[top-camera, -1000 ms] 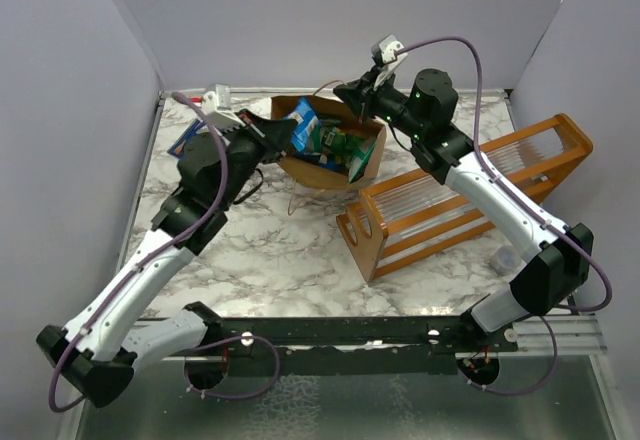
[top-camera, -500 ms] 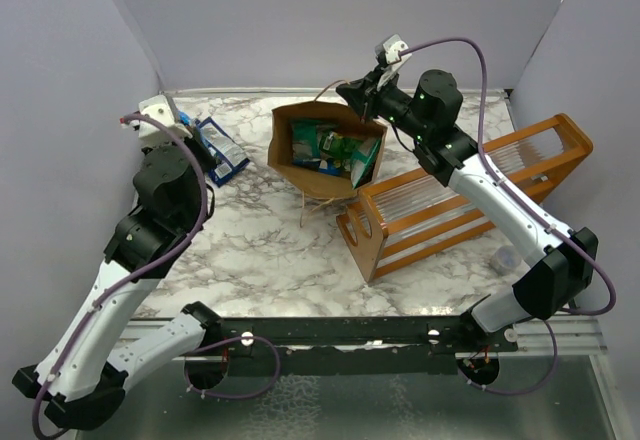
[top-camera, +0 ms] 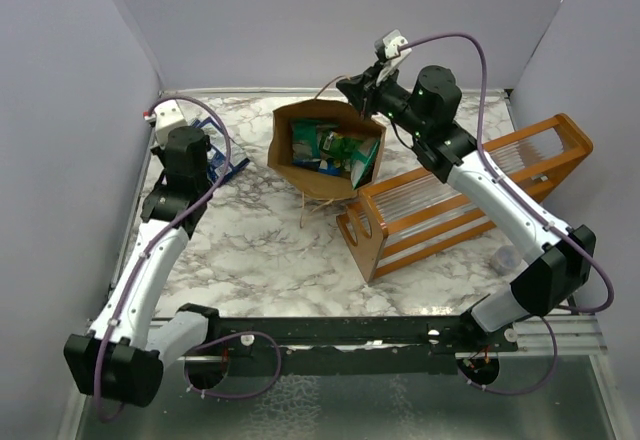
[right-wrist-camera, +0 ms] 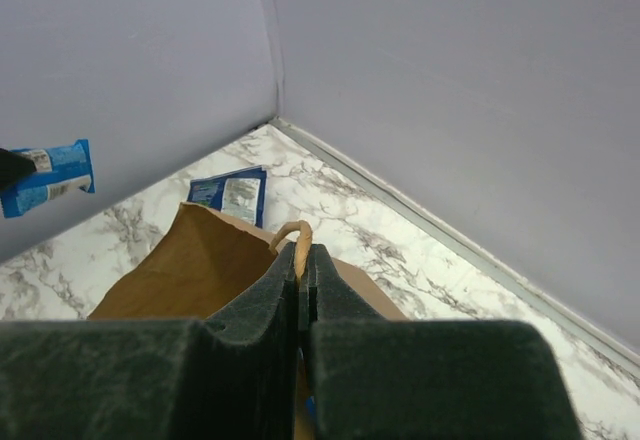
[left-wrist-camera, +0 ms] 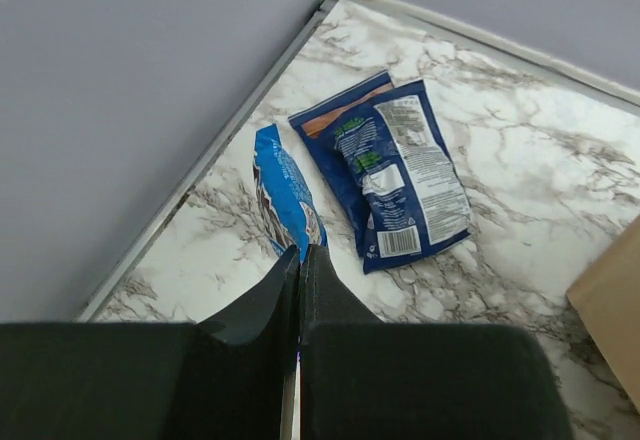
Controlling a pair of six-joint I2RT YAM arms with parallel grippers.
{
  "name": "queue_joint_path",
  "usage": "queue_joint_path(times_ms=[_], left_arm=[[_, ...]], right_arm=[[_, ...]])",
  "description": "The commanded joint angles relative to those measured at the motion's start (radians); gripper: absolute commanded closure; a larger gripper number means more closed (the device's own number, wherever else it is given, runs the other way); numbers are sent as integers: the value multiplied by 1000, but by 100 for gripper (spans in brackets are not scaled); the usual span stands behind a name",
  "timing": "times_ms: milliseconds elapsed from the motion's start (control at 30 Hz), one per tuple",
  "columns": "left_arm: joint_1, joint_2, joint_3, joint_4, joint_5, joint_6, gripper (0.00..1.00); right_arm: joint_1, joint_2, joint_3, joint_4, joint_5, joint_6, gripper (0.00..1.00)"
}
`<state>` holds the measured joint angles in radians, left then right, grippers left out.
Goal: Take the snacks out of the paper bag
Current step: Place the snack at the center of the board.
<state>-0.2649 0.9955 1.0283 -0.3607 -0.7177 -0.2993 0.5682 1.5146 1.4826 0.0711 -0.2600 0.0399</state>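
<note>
Checking the left side first: what are the left fingers [left-wrist-camera: 292, 278] doing?

They are clenching a light-blue snack packet [left-wrist-camera: 283, 192] by one end, in the lower middle of the left wrist view. The packet is sticking out ahead of them over the marble tabletop [left-wrist-camera: 530, 150], close to the wall [left-wrist-camera: 130, 110] filling the left of the frame.

Is anything lying near it?

A dark-blue packet [left-wrist-camera: 395, 185] is lying flat on the tabletop just to its right, label and barcode facing up, and apart from the held one.

And where is the paper bag sitting?

The paper bag [top-camera: 312, 184] is standing open in the upper middle of the overhead view. Its mouth is facing the camera, and more snacks [top-camera: 335, 148], teal, green and blue-and-white, are sitting in a heap inside it.

What are the right fingers doing?

The right fingers [right-wrist-camera: 296, 272] are reaching in from the upper right of the overhead view and pressing together at the bag's far rim. The twisted handle [right-wrist-camera: 288, 232] is looping straight into their tips, so they are pinching it.

Is anything else showing?

An orange wooden rack [top-camera: 362, 228] is sitting just right of the bag, running diagonally toward the right edge. I cannot tell whether its near corner is touching the bag.
</note>
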Motion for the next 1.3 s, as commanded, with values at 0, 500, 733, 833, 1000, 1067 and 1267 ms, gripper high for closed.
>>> queue_joint_path(times_ms=[0,500,733,833,1000,1067,1267], left_arm=[[129,94,-45,173,194,-35,100],[502,721,221,117,614,-58,100],[501,814,250,143,792,-53,91],[502,832,281,96,790,-60,69],[501,769,260,86,831,-71,47],[501,715,223,103,865,-81,41],[482,523,112,134,943,-120,10]], right_arm=[[4,19,72,6,79,-1,99],[1,92,190,-7,160,-38,99],[1,84,173,3,123,-19,99],[1,69,158,-2,119,-18,99],[1,66,149,-20,122,-28,99],[1,69,157,-37,128,-33,99],[1,27,109,-36,-22,83,98]])
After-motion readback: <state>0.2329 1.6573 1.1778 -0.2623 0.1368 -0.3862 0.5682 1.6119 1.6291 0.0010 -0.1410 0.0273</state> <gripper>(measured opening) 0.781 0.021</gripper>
